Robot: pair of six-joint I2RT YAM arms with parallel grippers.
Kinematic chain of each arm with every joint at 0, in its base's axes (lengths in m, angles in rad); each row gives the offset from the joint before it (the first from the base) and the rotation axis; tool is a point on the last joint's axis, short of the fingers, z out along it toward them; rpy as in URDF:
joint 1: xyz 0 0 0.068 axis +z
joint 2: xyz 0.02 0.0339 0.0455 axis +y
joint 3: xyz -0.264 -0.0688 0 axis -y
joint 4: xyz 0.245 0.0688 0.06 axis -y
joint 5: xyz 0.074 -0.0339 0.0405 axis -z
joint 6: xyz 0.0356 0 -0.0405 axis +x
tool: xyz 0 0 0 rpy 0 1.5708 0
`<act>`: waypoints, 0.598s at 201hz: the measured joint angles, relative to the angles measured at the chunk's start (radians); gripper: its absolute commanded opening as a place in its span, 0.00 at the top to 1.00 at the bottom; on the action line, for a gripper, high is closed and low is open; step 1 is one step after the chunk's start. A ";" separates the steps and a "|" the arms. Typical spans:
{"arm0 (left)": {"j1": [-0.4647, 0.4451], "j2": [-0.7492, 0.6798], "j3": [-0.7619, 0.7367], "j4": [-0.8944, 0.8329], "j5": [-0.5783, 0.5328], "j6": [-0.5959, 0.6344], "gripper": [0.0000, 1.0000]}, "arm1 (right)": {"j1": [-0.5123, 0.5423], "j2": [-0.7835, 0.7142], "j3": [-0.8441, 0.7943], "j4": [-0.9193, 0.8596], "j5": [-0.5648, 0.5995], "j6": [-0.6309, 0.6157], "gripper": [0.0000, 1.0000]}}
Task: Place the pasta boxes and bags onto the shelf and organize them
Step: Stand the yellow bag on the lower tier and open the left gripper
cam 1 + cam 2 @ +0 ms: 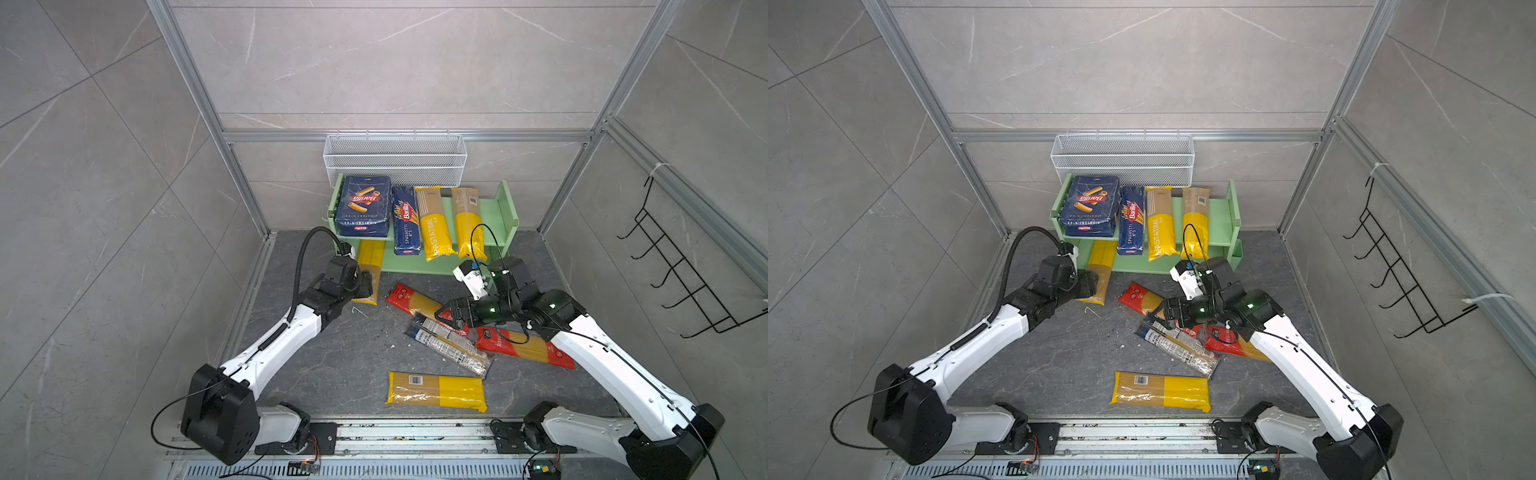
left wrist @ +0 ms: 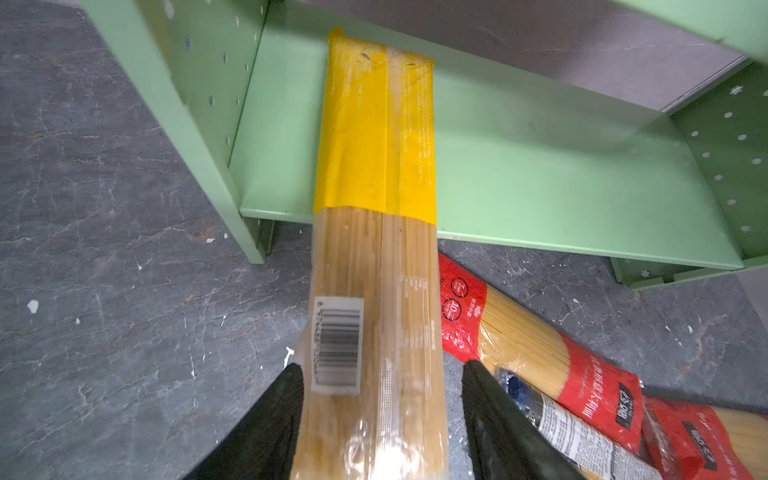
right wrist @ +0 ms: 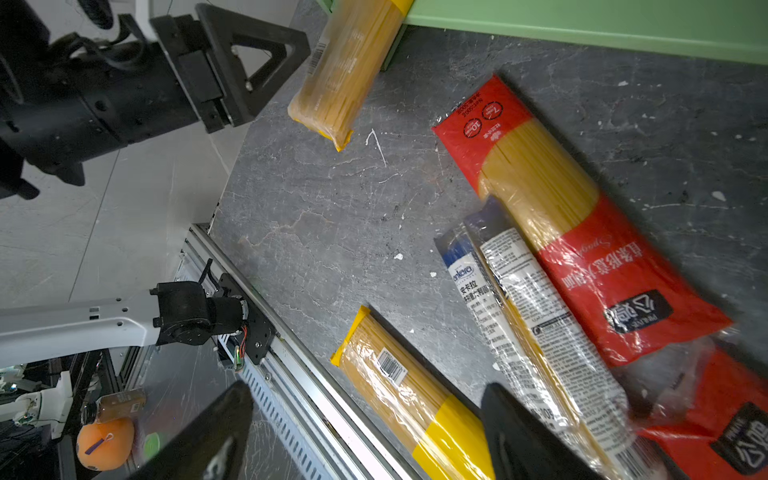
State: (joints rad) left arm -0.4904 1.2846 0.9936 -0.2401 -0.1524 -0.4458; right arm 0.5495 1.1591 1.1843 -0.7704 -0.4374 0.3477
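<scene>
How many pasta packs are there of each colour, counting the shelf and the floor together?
Blue Barilla boxes: 2
Yellow-and-clear spaghetti bags: 4
Red-ended spaghetti bags: 2
Clear spaghetti bag with black-and-white print: 1
Total: 9

The wide pasta box (image 1: 363, 205), narrow box (image 1: 406, 220) and two yellow bags (image 1: 434, 224) lie on the shelf (image 1: 505, 203)
</scene>
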 measured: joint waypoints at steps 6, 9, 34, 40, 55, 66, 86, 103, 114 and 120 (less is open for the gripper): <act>-0.001 -0.023 -0.011 -0.002 0.001 -0.007 0.52 | 0.000 0.000 -0.001 0.000 0.000 0.001 0.12; -0.002 -0.032 -0.015 -0.005 0.000 -0.007 0.53 | 0.000 -0.001 -0.001 0.000 0.000 0.001 0.12; -0.021 -0.107 -0.050 -0.027 -0.004 -0.029 0.66 | 0.000 -0.009 -0.001 0.000 0.000 0.008 0.12; -0.030 -0.122 -0.059 -0.032 -0.006 -0.033 0.68 | 0.000 -0.012 -0.001 0.000 0.000 0.008 0.12; -0.066 -0.158 -0.086 -0.056 -0.020 -0.047 0.74 | 0.000 -0.019 -0.001 0.000 0.000 0.015 0.12; -0.097 -0.178 -0.105 -0.080 -0.030 -0.060 0.78 | 0.000 -0.026 -0.003 0.001 0.000 0.018 0.12; -0.157 -0.206 -0.138 -0.112 -0.057 -0.081 0.83 | 0.000 -0.039 -0.011 0.001 0.000 0.020 0.12; -0.195 -0.221 -0.168 -0.133 -0.077 -0.097 0.84 | 0.000 -0.049 -0.021 0.003 0.000 0.023 0.12; -0.207 -0.225 -0.189 -0.136 -0.084 -0.108 0.85 | 0.000 -0.053 -0.026 0.003 0.000 0.025 0.12; -0.208 -0.224 -0.200 -0.135 -0.087 -0.113 0.85 | 0.000 -0.053 -0.028 0.003 0.000 0.026 0.12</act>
State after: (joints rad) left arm -0.6987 1.0603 0.7937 -0.3752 -0.2390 -0.5587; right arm 0.5495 1.1057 1.1561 -0.7670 -0.4374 0.3733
